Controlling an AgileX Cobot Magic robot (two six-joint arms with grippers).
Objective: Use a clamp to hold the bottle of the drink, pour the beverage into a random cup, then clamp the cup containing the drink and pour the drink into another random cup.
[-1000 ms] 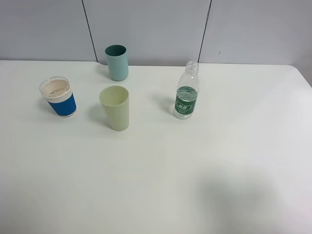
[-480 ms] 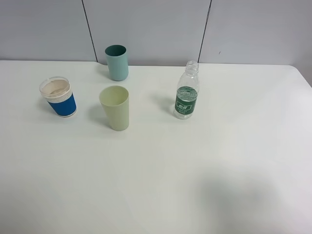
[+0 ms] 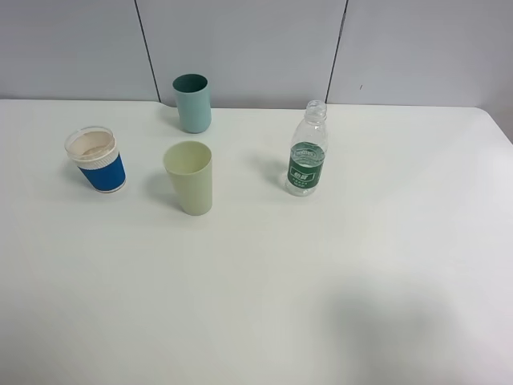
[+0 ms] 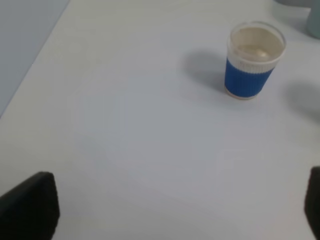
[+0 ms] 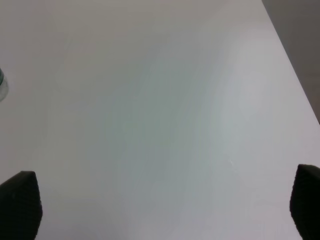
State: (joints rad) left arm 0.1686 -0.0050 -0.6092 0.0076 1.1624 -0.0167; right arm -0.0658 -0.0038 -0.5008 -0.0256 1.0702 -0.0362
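Note:
The clear capless bottle (image 3: 307, 152) with a green label stands upright right of the table's middle; a sliver of it shows in the right wrist view (image 5: 2, 85). The pale yellow-green cup (image 3: 189, 177) stands left of it. The blue-sleeved paper cup (image 3: 95, 159) stands further left and also shows in the left wrist view (image 4: 253, 61). Neither gripper shows in the exterior high view. The left gripper (image 4: 172, 205) is open and empty over bare table, well short of the blue cup. The right gripper (image 5: 162, 200) is open and empty over bare table, the bottle off to one side.
A darker teal cup (image 3: 192, 103) stands behind the yellow-green cup, near the back wall. The white table (image 3: 264, 289) ends at the grey panelled wall behind; its right edge (image 5: 287, 60) shows in the right wrist view. A soft shadow lies on the table front right.

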